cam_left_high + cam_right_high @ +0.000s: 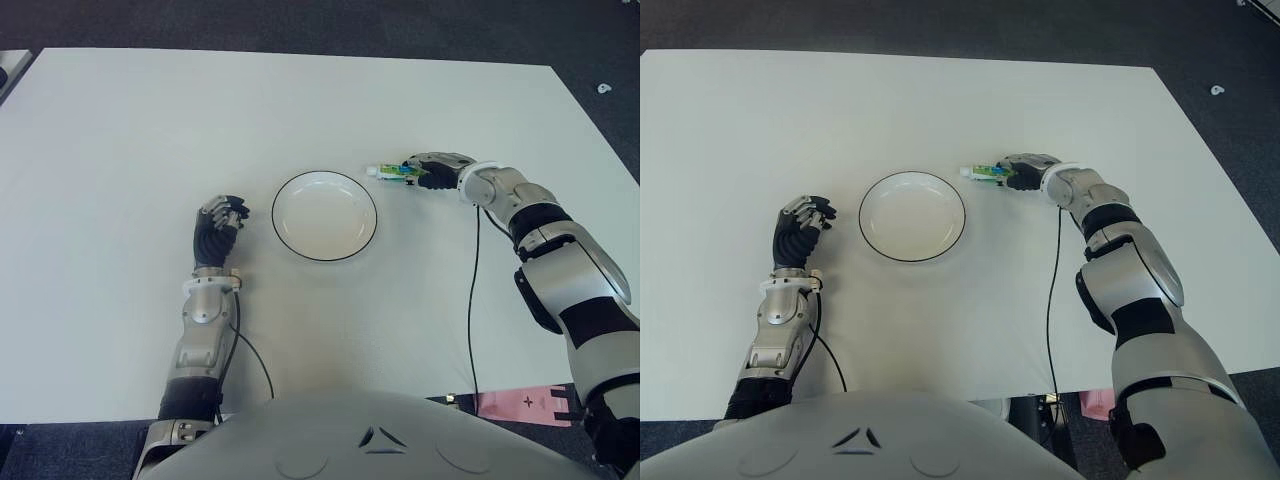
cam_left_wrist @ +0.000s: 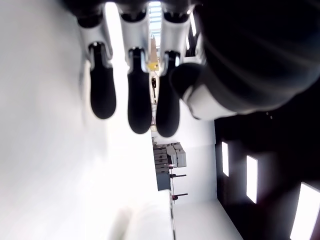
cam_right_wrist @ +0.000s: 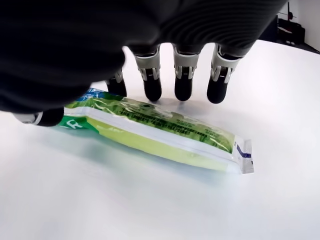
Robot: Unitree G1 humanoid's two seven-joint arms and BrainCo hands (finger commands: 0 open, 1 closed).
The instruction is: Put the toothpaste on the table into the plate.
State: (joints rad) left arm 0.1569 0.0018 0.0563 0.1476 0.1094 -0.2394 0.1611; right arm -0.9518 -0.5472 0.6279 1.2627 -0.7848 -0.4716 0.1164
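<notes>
A green and yellow toothpaste tube [image 3: 160, 132] lies flat on the white table [image 1: 150, 130], just right of the white, dark-rimmed plate [image 1: 277, 216]. My right hand [image 1: 432, 170] hovers over the tube's right end. Its fingers [image 3: 183, 85] hang spread on the tube's far side and the thumb sits by the near end, none of them closed on it. In the eye views the tube [image 1: 393, 172] pokes out leftward from under the hand, toward the plate. Nothing lies in the plate. My left hand [image 1: 220, 225] shows left of the plate, fingers relaxed and holding nothing.
A black cable [image 1: 470, 300] runs from my right forearm down across the table to its front edge. A pink object [image 1: 520, 403] shows below that edge at the right. Dark floor surrounds the table.
</notes>
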